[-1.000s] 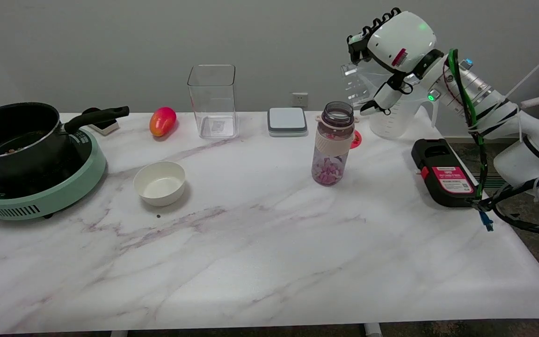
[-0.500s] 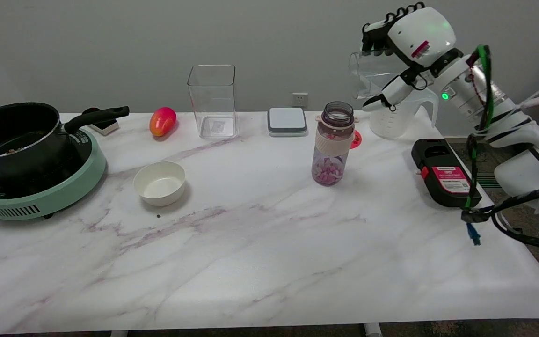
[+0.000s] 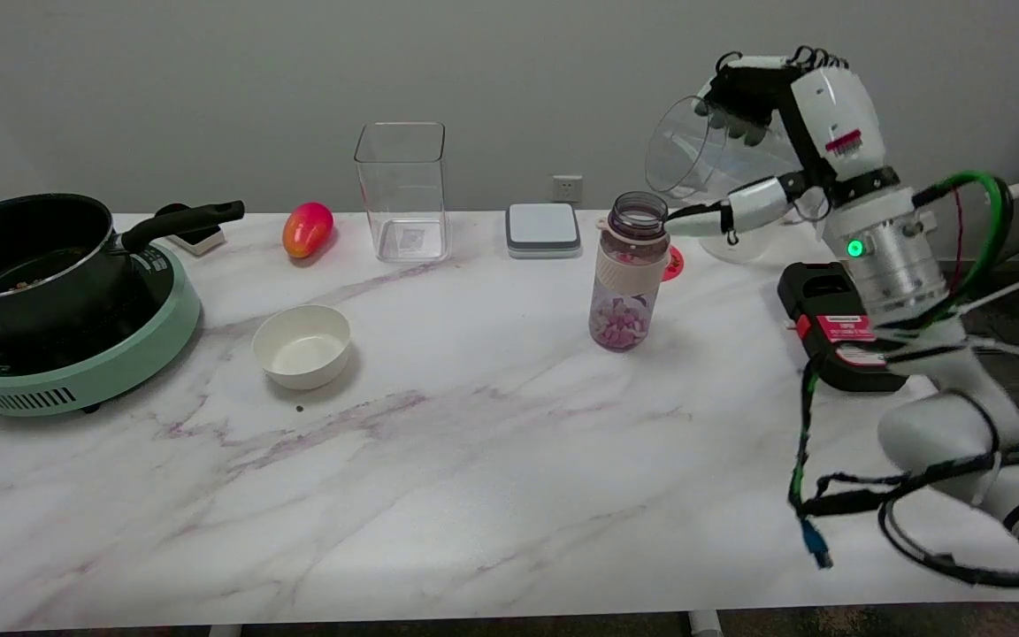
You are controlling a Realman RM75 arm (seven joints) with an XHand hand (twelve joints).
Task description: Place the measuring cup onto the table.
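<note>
- The right hand (image 3: 779, 133) grips the measuring cup (image 3: 695, 155) in the air, above the far right part of the table (image 3: 492, 460).
- The measuring cup is clear and it lies tilted on its side, with its open mouth turned to the left; it does not touch the table.
- The dark fingers (image 3: 739, 97) are curled over the top of the cup, and one white finger reaches to the left below it.
- Under the cup, a little to the left, stands a bottle (image 3: 629, 270) with pink pieces inside and with no cap on its mouth.
- Just right of the bottle, a black device (image 3: 832, 327) with a red label lies on the table, partly behind the right arm.
- At the far edge stand a grey flat box (image 3: 543, 230), a clear square container (image 3: 402, 190) and a red-yellow mango (image 3: 307, 229).
- A white bowl (image 3: 302, 345) is nearer, left of the middle.
- At the left side a black pot (image 3: 27, 257) sits on a green cooker (image 3: 76, 354).
</note>
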